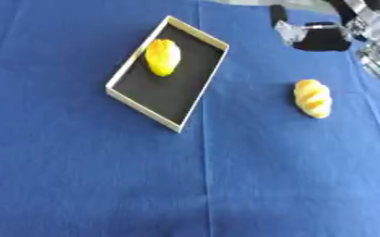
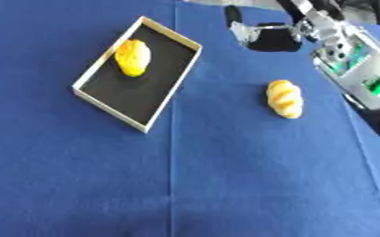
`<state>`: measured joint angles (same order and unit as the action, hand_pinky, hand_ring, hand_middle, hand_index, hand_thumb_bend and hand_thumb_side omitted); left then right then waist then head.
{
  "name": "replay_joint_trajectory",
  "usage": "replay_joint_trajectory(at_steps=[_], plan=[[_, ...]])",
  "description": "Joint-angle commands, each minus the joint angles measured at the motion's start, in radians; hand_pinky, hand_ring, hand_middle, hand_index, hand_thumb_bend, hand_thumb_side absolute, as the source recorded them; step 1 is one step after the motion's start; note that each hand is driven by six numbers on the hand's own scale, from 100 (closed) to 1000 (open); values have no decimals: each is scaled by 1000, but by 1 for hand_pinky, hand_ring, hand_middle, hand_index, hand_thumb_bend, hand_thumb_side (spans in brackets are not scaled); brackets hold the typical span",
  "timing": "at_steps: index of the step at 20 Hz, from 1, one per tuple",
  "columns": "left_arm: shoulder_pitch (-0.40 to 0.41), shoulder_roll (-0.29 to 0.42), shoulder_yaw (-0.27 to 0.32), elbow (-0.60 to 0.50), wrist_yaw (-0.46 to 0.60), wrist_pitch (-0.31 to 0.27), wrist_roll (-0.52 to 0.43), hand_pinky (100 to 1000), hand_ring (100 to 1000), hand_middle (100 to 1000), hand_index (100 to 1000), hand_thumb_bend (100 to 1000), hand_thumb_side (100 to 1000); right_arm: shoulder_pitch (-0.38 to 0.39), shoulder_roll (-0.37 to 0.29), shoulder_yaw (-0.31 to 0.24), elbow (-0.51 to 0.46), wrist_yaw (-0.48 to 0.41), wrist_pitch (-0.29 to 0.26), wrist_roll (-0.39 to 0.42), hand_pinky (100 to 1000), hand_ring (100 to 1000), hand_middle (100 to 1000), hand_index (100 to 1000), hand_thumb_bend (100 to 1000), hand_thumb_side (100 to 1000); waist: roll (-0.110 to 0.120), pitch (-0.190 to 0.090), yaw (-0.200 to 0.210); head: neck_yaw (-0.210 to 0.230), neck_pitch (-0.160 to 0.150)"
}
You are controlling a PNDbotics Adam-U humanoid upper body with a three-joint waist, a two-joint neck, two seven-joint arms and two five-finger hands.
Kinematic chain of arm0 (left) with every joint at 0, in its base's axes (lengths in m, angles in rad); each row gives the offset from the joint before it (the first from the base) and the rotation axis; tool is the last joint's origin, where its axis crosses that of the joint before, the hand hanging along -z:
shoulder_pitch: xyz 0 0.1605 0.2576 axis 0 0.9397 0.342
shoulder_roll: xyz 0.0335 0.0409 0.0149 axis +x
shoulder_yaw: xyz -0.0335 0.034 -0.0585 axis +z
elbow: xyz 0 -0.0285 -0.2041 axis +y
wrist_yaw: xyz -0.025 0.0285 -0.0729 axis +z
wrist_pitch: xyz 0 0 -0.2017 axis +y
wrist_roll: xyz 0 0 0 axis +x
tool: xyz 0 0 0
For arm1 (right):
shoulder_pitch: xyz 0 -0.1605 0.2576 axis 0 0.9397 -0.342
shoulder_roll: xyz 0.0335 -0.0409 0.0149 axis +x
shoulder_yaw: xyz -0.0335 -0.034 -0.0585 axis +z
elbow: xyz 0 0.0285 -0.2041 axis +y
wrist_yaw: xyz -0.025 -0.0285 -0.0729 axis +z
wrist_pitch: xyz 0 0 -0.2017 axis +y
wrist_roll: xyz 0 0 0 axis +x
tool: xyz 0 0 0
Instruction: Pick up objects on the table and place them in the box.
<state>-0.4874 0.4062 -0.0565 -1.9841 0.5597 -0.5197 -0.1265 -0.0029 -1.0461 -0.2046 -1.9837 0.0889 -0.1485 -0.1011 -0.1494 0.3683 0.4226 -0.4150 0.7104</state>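
A blue cloth (image 1: 104,185) covered the desk, with creases running near to far down its middle. On the far left part lay a shallow box (image 1: 141,108), rectangular, with pale cream walls and a black floor, set askew so that one corner pointed to the far side and another to the near side. Inside it, in the far half, rested a yellow, rounded bun-like object (image 1: 162,57), close to the left wall of the box; whether it touched that wall could not be told.

To the right of the box, well apart from it, a second object lay on the bare cloth: a golden bread roll (image 2: 284,98) with pale diagonal stripes across its top, its long axis running near to far.

The right robot hand (image 2: 256,28) showed at the far right, above the cloth and beyond the roll, not touching it. Its dark and silver fingers (image 2: 235,19) pointed leftward, and were spread apart. It held nothing that could be seen. The silver forearm (image 2: 351,60) ran from it toward the right edge, bearing green marks.

The left robot hand did not appear in either view.
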Motion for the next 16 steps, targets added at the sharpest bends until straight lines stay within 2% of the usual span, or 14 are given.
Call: replay_joint_trajectory(at_steps=[1, 6, 9, 12, 16], plan=[[3, 31, 14, -16, -15, 1, 12, 814, 810, 783, 878, 100, 645, 70, -16, -34, -16, 63, -7, 0, 891, 848, 784, 888, 100, 100, 11, -27, -16, 28, 10], [12, 31, 15, -16, -25, 9, 23, 813, 810, 783, 878, 100, 646, 217, 56, 4, -16, 277, -38, 23, 892, 857, 800, 896, 100, 149, 19, -34, -55, 52, 17], [13, 26, 13, -16, -26, 15, 25, 813, 809, 784, 878, 100, 647, 268, 93, 30, -16, 369, -27, 39, 893, 860, 806, 901, 100, 189, 23, -35, -64, 53, 14], [19, 21, 13, -16, -30, 19, 25, 813, 809, 784, 878, 100, 647, 303, 122, 41, -16, 434, 27, 46, 893, 860, 806, 903, 100, 205, 27, -33, -67, 49, 7], [23, 19, 14, -16, -35, 19, 26, 813, 809, 785, 878, 100, 646, 317, 150, 39, -16, 456, 112, 49, 894, 858, 799, 904, 100, 192, 33, -29, -68, 46, -1]])
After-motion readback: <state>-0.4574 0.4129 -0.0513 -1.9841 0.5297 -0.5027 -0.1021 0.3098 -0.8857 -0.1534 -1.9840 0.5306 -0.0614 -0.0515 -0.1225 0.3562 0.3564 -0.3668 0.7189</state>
